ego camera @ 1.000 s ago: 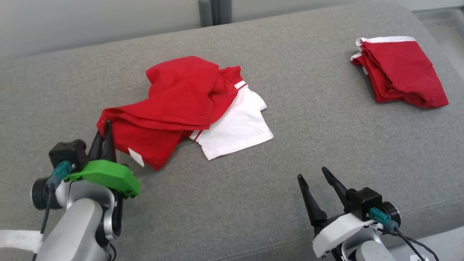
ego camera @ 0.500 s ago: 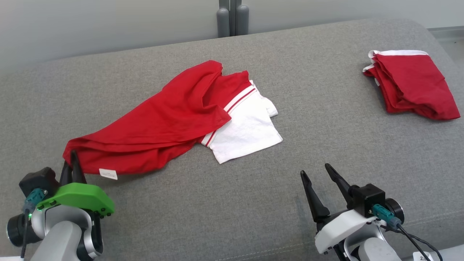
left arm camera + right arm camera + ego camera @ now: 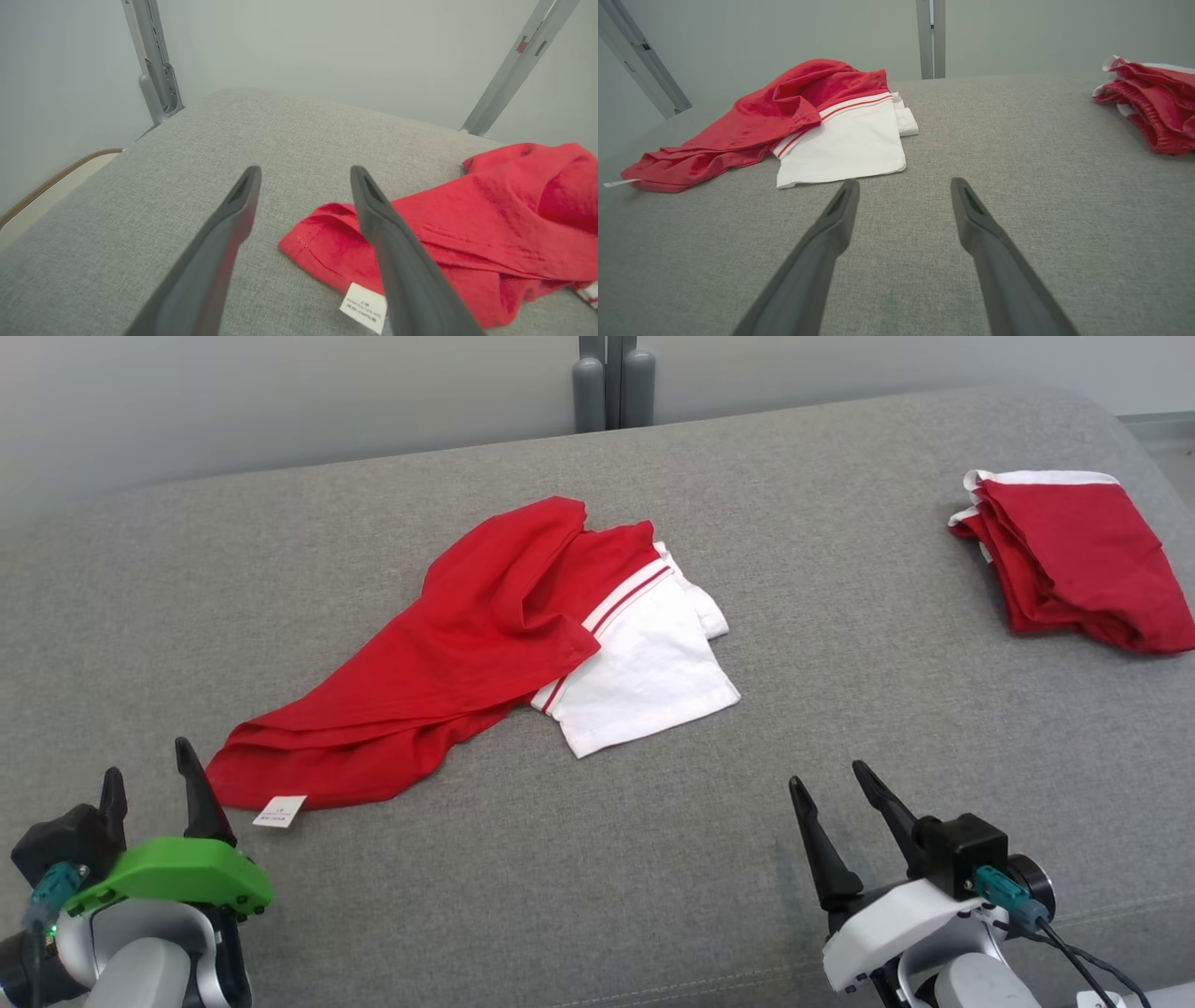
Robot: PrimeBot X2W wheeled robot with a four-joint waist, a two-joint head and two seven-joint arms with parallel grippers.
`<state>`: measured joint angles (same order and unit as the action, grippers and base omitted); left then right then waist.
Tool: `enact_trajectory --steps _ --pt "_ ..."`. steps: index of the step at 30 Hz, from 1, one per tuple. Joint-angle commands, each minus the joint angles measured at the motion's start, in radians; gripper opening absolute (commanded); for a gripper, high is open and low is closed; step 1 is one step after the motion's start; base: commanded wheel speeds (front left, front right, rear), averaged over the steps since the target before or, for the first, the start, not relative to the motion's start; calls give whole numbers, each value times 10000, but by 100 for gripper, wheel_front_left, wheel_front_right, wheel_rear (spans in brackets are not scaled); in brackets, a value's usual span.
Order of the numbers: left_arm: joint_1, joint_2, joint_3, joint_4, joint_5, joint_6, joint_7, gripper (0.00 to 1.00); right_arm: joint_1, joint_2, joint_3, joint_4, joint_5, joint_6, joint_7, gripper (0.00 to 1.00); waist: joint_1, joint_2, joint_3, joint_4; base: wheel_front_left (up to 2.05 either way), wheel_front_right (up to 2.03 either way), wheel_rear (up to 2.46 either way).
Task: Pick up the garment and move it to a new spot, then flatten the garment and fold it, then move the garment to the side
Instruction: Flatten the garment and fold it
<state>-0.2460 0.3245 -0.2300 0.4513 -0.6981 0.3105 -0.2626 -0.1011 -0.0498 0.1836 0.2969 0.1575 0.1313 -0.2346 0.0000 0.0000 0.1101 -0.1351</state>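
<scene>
the red and white garment (image 3: 448,681) looks light, thin and limp, likely to sag and bunch if lifted. the hemmed red corner by its white label (image 3: 278,810) seems the handiest hold. it lies crumpled on the grey cushion (image 3: 653,859), that corner just beside the left tool (image 3: 147,761), which is spread and empty. the right tool (image 3: 827,776) is spread too, the white part well ahead of it.

The left tool (image 3: 147,761) has let go of the garment (image 3: 448,653), jaws now apart.
</scene>
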Motion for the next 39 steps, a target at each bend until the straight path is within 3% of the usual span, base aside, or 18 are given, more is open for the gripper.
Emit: enact_trajectory --steps 1,7,10,15,18,29,39 --pt "303 -76 119 -178 190 -126 -27 100 139 -12 -43 -18 -11 -12 -9 100 0 0 -53 91 0 0 0" --pt "1383 -893 1272 -2032 1361 -840 -20 100 266 -12 -242 11 -59 -12 16 100 0 0 -319 481 0 0 0" --pt "2148 -1604 1875 -2962 1834 -1651 -16 100 378 -14 -321 0 -70 -12 39 100 0 0 -531 744 0 0 0" --pt "2900 -2236 2319 -3712 2522 -2524 -15 100 498 -14 -430 -14 -72 -12 82 100 0 0 -752 1069 0 0 0" --pt "3244 -2464 2513 -4071 3122 -2781 -17 100 586 -14 -460 -30 -75 -12 110 100 0 0 -853 1257 0 0 0" --pt "4095 -2722 2268 -4173 4569 -3115 -16 100 746 -16 -537 -13 -73 -12 145 100 0 0 -949 1660 0 0 0" --pt "3963 -2734 2088 -4129 4514 -2940 -16 100 368 -14 -683 38 -364 -12 463 100 0 0 -801 1938 0 0 0"
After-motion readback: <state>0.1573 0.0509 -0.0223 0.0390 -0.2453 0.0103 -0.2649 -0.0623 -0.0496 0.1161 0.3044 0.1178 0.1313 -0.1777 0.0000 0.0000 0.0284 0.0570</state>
